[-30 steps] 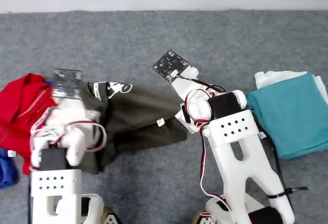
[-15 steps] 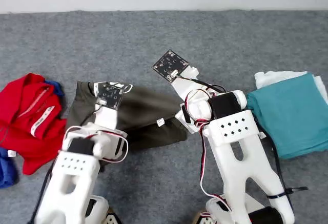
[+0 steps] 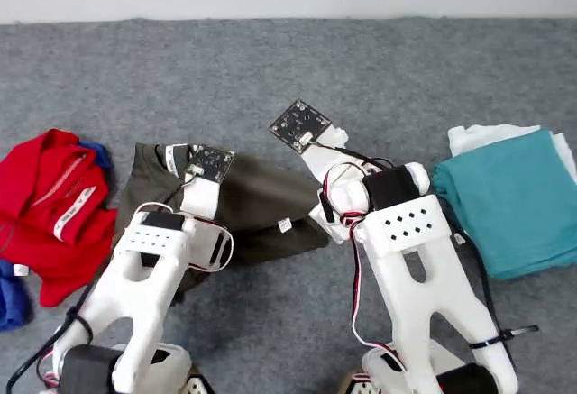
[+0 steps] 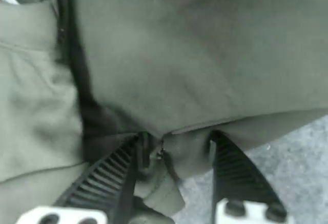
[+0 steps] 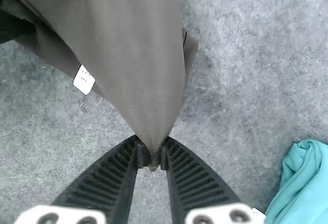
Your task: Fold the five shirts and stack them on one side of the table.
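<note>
I have the olive shirt [image 3: 261,196] lying near the middle of the grey tabletop [image 3: 270,69], partly folded. In the high view its collar end points toward 9 o'clock and its loose end toward 3 o'clock.

My right pincer [image 5: 151,157] is clamped tight on a pinch of that shirt's edge. The cloth runs away from the fingers [image 5: 120,175] in a taut, narrowing drape. A small white tag [image 5: 83,79] shows on the fabric to one side of it.

My left pincer [image 4: 174,144] stands open over the same shirt. Its two fingers are well apart and straddle a bunched fold of olive cloth, with nothing gripped between them.

At the 9 o'clock edge of the tabletop a red shirt [image 3: 45,196] lies crumpled, just beside the olive one. A blue shirt [image 3: 11,302] peeks out at about 8 o'clock, partly under the red.

Over at 3 o'clock a teal shirt [image 3: 514,205] sits folded, well apart from the olive shirt. It rests on a white shirt [image 3: 482,134], whose edge shows along the teal one's 12 o'clock side. A corner of the teal cloth also shows in my right wrist view.
</note>
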`<state>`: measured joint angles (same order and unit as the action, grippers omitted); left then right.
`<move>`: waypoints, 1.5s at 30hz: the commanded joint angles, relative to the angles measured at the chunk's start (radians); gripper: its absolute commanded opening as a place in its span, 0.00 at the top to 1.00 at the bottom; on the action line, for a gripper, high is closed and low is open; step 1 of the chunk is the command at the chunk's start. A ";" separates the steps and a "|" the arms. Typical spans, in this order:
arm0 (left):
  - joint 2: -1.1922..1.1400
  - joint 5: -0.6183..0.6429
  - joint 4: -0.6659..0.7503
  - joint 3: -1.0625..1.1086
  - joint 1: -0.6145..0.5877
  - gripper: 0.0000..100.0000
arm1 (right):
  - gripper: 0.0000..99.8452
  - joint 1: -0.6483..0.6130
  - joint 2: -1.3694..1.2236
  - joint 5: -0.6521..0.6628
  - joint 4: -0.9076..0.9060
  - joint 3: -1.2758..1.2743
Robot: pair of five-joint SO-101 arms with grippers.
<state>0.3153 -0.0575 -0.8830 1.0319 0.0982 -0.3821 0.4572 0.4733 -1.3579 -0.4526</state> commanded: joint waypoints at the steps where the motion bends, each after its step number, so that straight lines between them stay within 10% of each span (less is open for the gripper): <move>1: -0.003 -0.015 0.011 -0.036 0.005 0.83 | 0.99 0.013 0.039 0.009 -0.005 0.005; 18: -0.003 -0.109 -0.377 -0.236 0.003 0.83 | 0.99 0.130 0.033 0.009 -0.010 0.003; 45: -0.011 -0.166 -0.187 -0.053 -0.012 0.90 | 0.99 0.124 0.041 0.009 -0.010 0.003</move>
<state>0.3030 -0.2110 -1.0779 0.9828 0.0936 -0.2716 0.4572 0.4733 -1.3579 -0.4542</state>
